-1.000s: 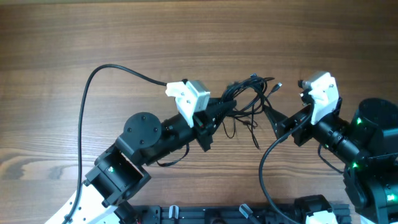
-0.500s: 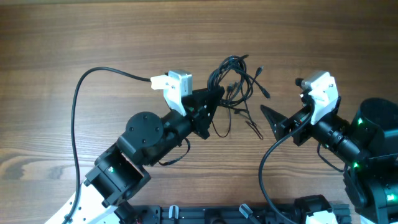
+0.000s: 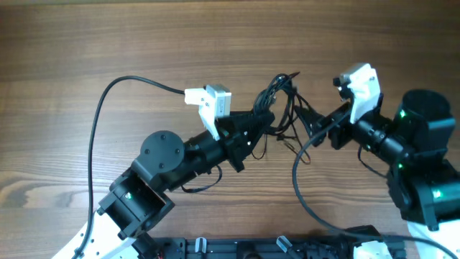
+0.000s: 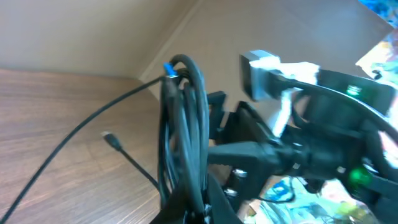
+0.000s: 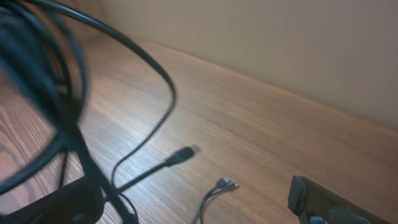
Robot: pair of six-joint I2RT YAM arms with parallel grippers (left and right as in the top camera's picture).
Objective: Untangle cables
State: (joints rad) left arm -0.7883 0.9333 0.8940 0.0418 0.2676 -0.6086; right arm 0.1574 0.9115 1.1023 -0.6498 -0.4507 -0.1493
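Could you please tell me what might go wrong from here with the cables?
The left gripper pinches the cables as one looped bundle, so pulling may tighten the knot. The open right gripper sits close to many strands and could catch several at once. A loose plug end may snag.

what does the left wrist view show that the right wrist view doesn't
Only the left wrist view: the cables standing as a tall loop pinched by the left fingers, a blue spot at its top, and the right arm just behind. Only the right wrist view: a branched plug end hanging in the air, and a right finger. Both: the black cable loops over the wooden table.
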